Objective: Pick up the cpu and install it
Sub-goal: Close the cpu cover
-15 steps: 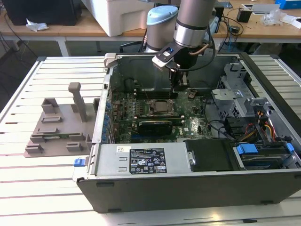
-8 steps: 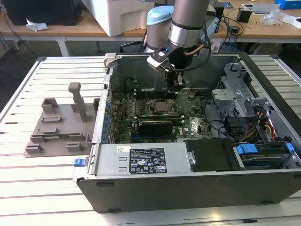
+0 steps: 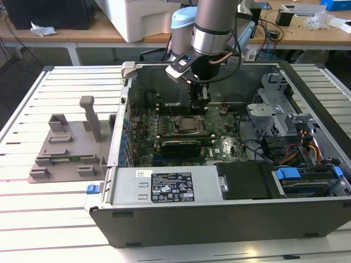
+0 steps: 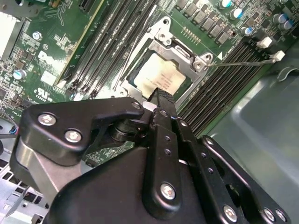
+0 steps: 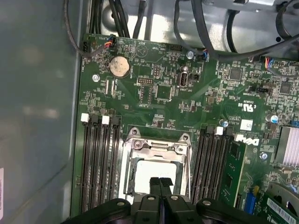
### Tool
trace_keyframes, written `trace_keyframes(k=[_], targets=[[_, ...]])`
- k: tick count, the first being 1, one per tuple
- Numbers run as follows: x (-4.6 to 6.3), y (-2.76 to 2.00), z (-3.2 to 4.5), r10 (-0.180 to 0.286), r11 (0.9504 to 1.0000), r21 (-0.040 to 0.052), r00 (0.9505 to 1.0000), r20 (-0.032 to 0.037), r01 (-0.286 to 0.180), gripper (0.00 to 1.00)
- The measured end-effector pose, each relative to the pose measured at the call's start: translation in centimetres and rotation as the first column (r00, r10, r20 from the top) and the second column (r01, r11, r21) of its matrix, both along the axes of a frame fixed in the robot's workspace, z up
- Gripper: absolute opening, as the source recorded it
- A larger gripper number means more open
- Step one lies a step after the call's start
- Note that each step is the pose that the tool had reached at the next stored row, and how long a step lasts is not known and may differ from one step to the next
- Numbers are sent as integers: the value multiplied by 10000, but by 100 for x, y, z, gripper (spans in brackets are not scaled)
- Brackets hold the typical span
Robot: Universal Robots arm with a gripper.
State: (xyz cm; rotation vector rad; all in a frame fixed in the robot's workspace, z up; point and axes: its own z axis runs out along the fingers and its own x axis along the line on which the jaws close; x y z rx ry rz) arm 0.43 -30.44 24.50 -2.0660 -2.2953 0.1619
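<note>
We see the cpu [image 4: 156, 74] lying in its socket [image 4: 182, 49] on the green board [image 5: 187, 107], the tool [image 5: 159, 181] clenched on nothing just above it, so we judge a skewed push could tilt it and damage the socket.

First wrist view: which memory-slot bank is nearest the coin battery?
The bank of black memory slots beside the grey metal case wall; the other lies across the metal-framed socket.

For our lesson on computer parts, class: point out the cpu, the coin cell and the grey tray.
cpu [image 4: 158, 74]: second wrist view, its silver top.
coin cell [image 5: 119, 66]: first wrist view, its round face.
grey tray [image 3: 92, 118]: exterior view, its tall post.
</note>
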Motion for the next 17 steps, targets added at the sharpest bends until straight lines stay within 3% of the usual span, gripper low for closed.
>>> trace_keyframes(k=[17], targets=[[-185, 0, -2, 0, 10000, -1, 10000, -1, 0, 11]])
